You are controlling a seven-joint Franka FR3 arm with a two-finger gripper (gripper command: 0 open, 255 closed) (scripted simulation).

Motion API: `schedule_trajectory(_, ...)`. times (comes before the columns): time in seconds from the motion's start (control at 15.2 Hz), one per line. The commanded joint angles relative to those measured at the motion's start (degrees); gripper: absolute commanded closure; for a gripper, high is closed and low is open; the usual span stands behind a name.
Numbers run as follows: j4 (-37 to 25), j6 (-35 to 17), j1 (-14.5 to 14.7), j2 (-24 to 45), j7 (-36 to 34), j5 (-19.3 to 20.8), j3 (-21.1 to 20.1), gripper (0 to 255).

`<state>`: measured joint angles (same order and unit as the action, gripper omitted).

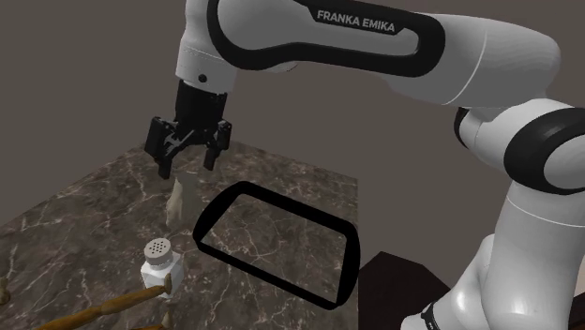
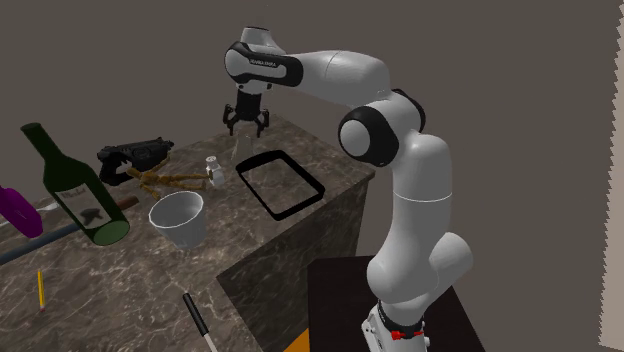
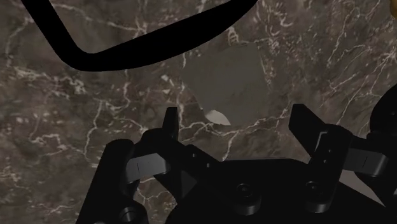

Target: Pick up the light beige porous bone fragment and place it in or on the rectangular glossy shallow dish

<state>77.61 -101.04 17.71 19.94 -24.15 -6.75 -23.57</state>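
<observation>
The pale beige bone fragment (image 1: 177, 199) stands upright on the dark marbled counter, just to the shoulder view's left of the dish. The dish (image 1: 351, 262) is a shallow rectangle with a thick glossy black rim and nothing inside. My black gripper (image 1: 189, 166) hangs open a little above the fragment's top without touching it. In the wrist view the fragment (image 3: 226, 83) shows as a greyish block just ahead of the gap between my fingers (image 3: 170, 125), with the dish rim (image 3: 83, 56) beyond it. The second exterior view has my gripper (image 2: 247, 126) over the counter's far corner, beside the dish (image 2: 254, 190).
A white shaker (image 1: 157, 262) and a jointed wooden figure (image 1: 103, 305) lie nearer than the fragment. Further along the counter are a white cup (image 2: 178, 218), a green bottle (image 2: 75, 190), a black power tool (image 2: 135, 152) and a purple object (image 2: 18, 210). The counter edge drops off just past the dish.
</observation>
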Motion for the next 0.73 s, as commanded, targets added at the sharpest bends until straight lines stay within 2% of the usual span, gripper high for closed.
schedule_trajectory(0.0, 1.14, -1.47, 0.25, 0.22, -0.16, 0.1, -0.05, 0)
schedule_trajectory(0.2, 3.0, -3.41, 0.4, 0.28, -0.12, 0.1, -0.09, 0)
schedule_trajectory(0.66, 3.0, -3.4, 0.4, 0.28, -0.12, 0.1, -0.09, 0)
